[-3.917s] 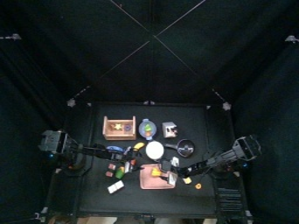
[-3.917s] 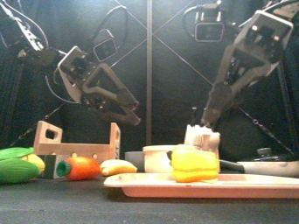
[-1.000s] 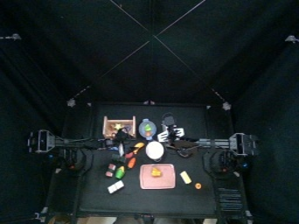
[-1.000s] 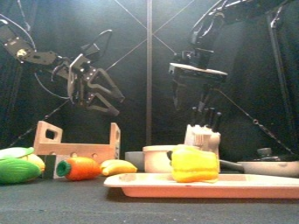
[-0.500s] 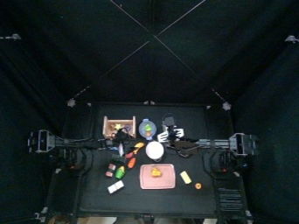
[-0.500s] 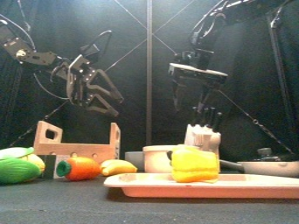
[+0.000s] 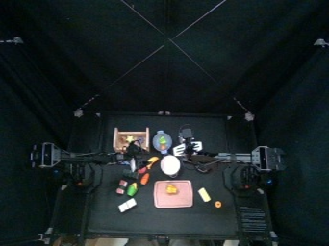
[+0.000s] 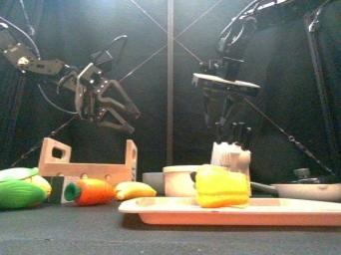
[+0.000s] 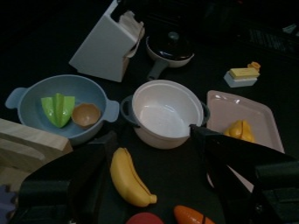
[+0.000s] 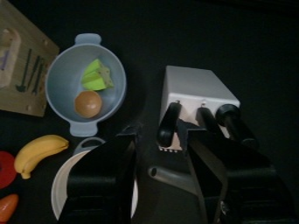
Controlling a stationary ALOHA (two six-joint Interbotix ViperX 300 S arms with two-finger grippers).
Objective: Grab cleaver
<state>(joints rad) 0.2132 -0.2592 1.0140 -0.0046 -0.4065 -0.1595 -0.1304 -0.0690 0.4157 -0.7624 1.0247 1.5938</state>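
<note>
Jaws parted on both arms: right gripper [image 10: 176, 149] held wide over the knife block [image 10: 197, 86], pointing down so as to straddle a handle from above; left gripper [image 9: 149, 144] likewise spread, idling left of the white pot [image 9: 163, 109]. Cleaver presumably among the black handles [image 10: 172, 118] jutting from the block's slots, blades hidden, so cannot tell which. Nothing gripped yet.

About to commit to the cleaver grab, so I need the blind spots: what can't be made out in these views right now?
- Which handle in the knife block belongs to the cleaver: blades are buried in the block in the right wrist view.
- Knife block in the front view: its lower part sits behind the yellow pepper on the pink tray.
- Top view: everything on the table is too small to tell handles apart.
- Right tool: contact with any handle cannot be told.
</note>
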